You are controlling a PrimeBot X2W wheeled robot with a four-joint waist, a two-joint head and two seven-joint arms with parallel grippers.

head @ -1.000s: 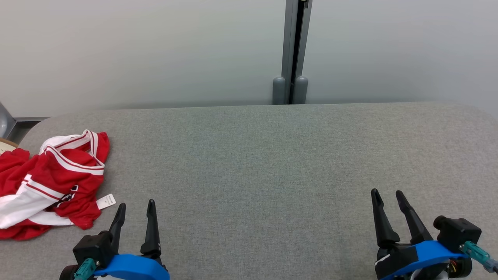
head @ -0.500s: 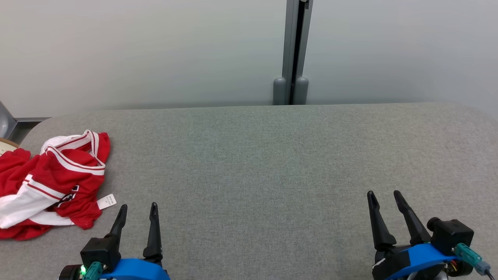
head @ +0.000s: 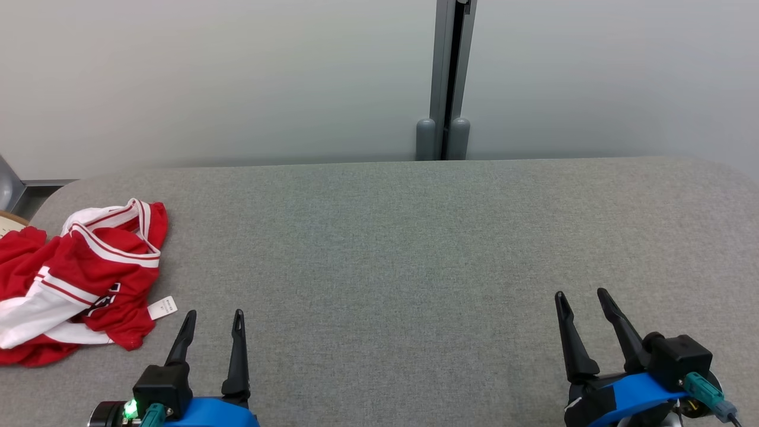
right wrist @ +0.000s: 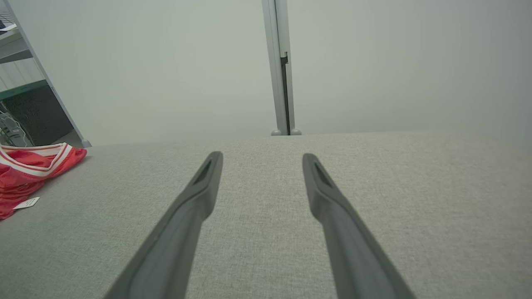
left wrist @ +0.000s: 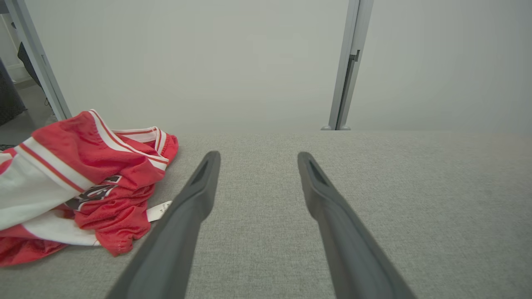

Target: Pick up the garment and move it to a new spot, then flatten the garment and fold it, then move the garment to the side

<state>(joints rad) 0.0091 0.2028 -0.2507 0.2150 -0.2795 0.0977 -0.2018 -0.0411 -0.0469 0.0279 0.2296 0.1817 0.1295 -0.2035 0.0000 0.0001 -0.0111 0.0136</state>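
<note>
Nearest, the left gripper (head: 214, 313) sits low at the near edge of the table (head: 379, 249), its two fingers (left wrist: 199, 191) spread apart with nothing between them, tips pointing toward the far side. The right gripper (head: 580, 293) stands at the near right, likewise spread and holding nothing. Both are over plain grey cloth, and a wide run of that cloth lies between them.

Just left of the left gripper, the garment (head: 89, 279) lies crumpled, red with white bands, hard against the table's left end. In the head view the picture's edge cuts it off, so I cannot tell whether it hangs over the side. Its white tag (head: 162, 308) lies flat on the table, near the left gripper's outer fingertip but apart from it. The garment is well apart from the right gripper.

Past the grippers the grey surface runs unbroken to the far edge, which is straight with rounded corners at left and right. Behind that edge stands a pale wall (head: 237, 77), with a grey post (head: 445, 77) rising from just behind the middle of the edge.
</note>
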